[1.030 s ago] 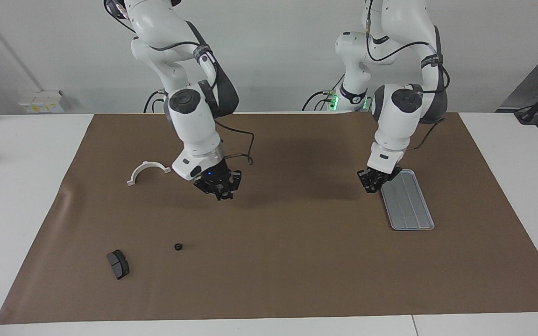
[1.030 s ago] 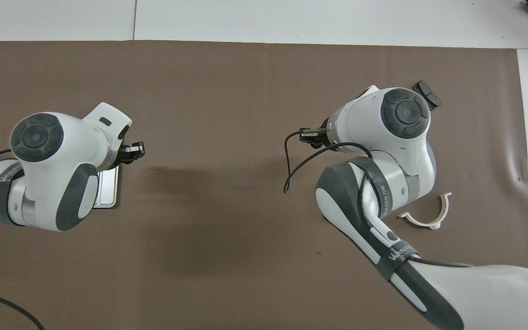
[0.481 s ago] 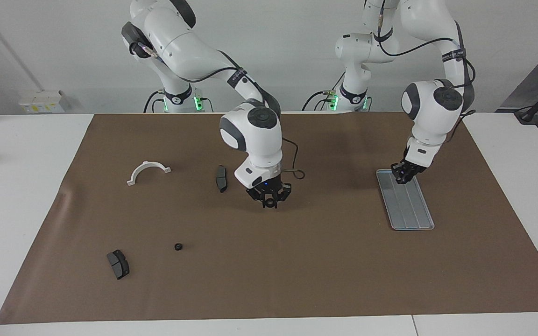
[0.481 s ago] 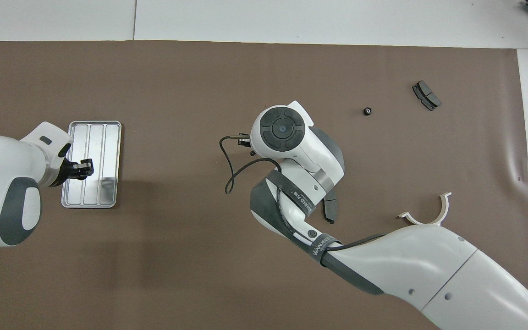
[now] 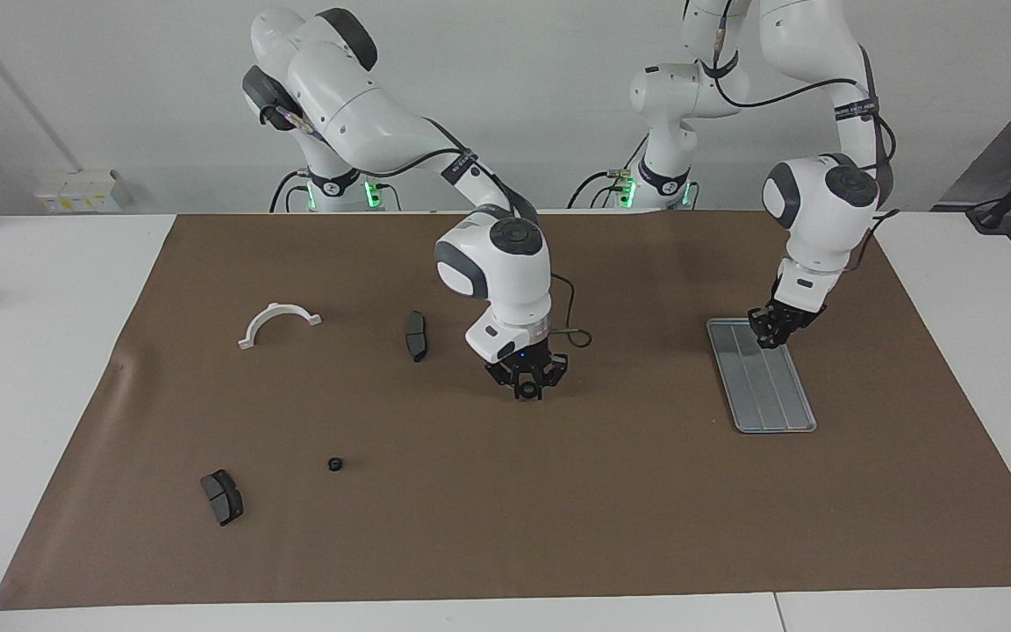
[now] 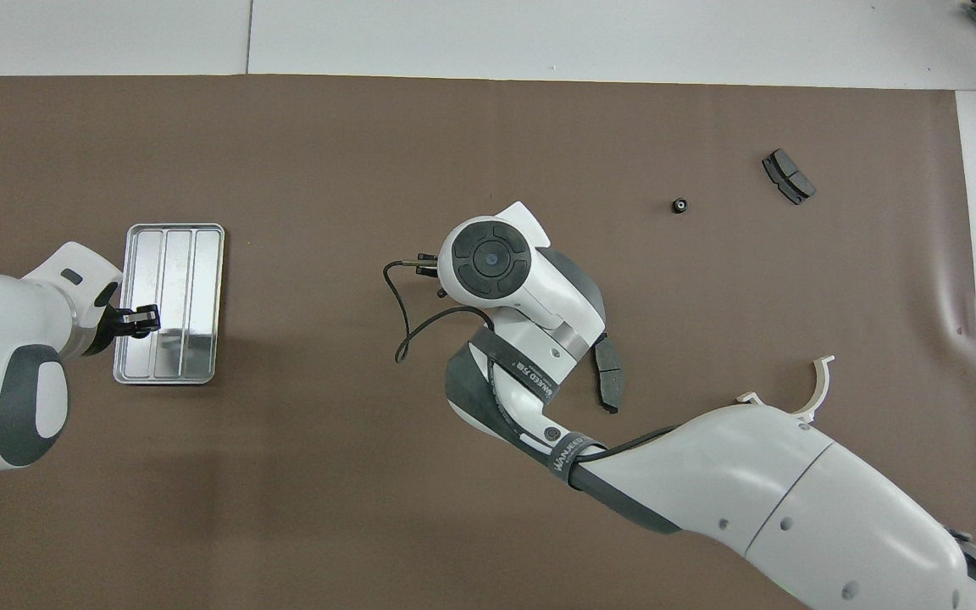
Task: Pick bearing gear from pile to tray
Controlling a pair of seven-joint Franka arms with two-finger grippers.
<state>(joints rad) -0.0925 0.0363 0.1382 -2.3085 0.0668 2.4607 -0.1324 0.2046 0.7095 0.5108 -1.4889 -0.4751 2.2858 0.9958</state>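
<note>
A: Where does the task's part lie?

B: A small black round ring (image 5: 335,463) rests on the brown mat (image 5: 505,527), in the scatter of the pile toward the right arm's end of the table, untouched by either gripper.

A: What else makes up the pile?

B: One dark grey brake pad (image 5: 222,497) lies near the ring, slightly farther from the robots. A second brake pad (image 5: 416,335) lies nearer to the robots than the ring, well apart from it. A white half-ring bracket (image 5: 277,322) lies beside that second pad, toward the right arm's end.

A: And the tray?

B: The silver-grey tray (image 5: 773,399), grooved lengthwise, sits toward the left arm's end of the table, well apart from the pile. No part can be seen in it.

A: State of the right gripper?

B: The right gripper (image 5: 527,386) hangs low over bare mat near the table's middle, between the second brake pad and the tray. Its fingers are partly open, but whether anything sits between them cannot be told; in the overhead view the wrist covers them.

A: State of the left gripper?

B: The left gripper (image 5: 770,335) is over the tray's end nearer to the robots, fingertips partly open, with nothing visible between them.
</note>
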